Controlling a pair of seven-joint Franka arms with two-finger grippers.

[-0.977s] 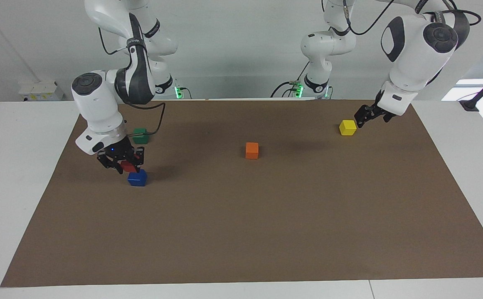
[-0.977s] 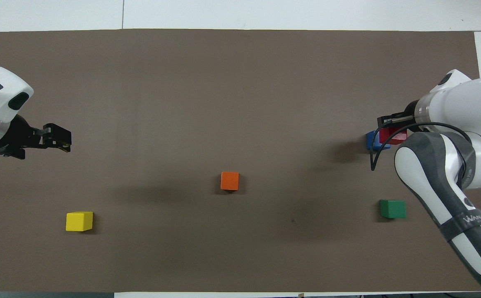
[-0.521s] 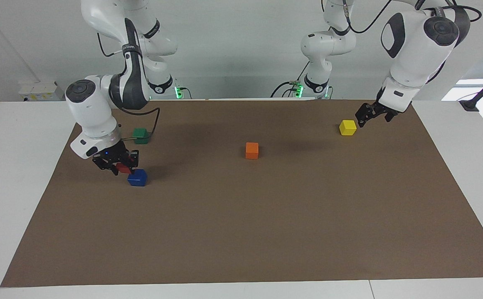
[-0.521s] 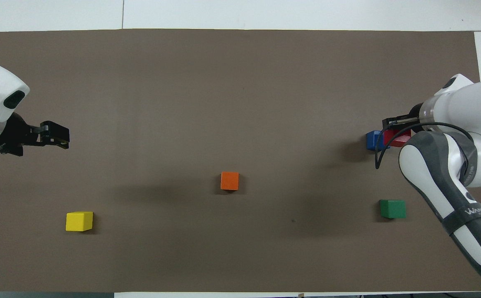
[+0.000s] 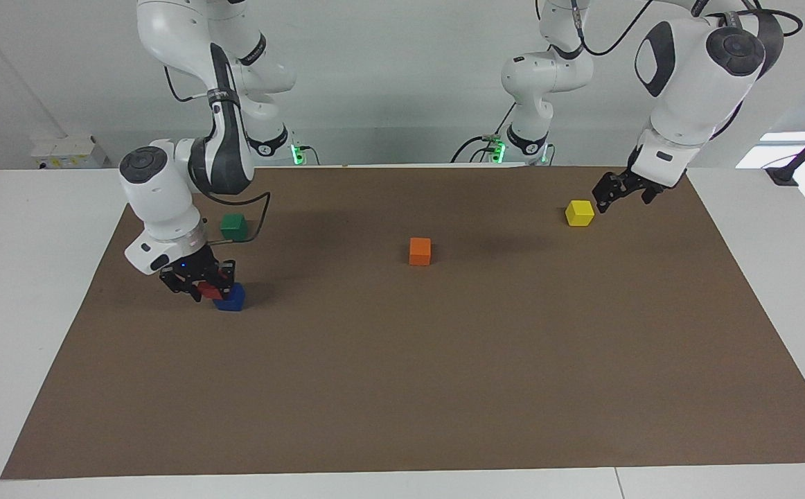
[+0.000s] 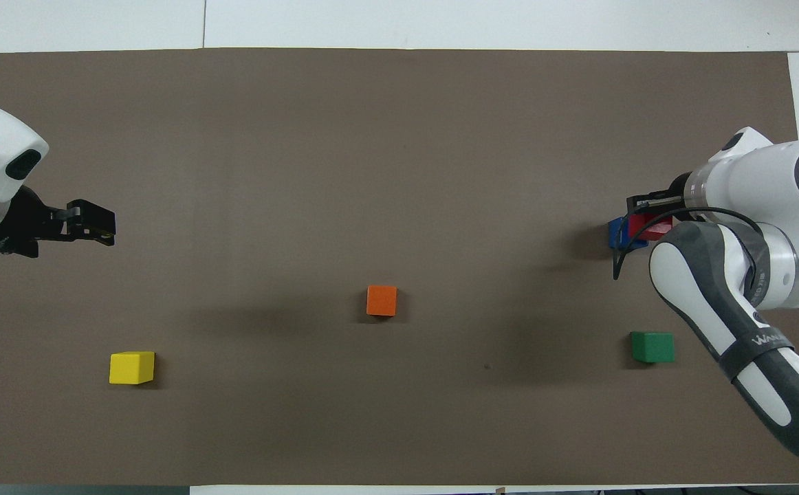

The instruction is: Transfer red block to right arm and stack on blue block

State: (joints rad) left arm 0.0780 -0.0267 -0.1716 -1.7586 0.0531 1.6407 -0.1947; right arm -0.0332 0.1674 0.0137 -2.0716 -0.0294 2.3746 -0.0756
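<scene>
Red block (image 5: 206, 289) is clamped in the right gripper (image 5: 199, 283), right at the blue block (image 5: 231, 298) near the right arm's end of the brown mat (image 5: 402, 388). Left gripper (image 5: 616, 191) waits over the mat beside the yellow cube (image 5: 579, 213); it's open and empty.

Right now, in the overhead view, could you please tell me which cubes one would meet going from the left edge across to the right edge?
Yellow cube → orange cube → blue block, with the red block overlapping it in the right gripper. The green cube shares that span, lower down in the view.
</scene>
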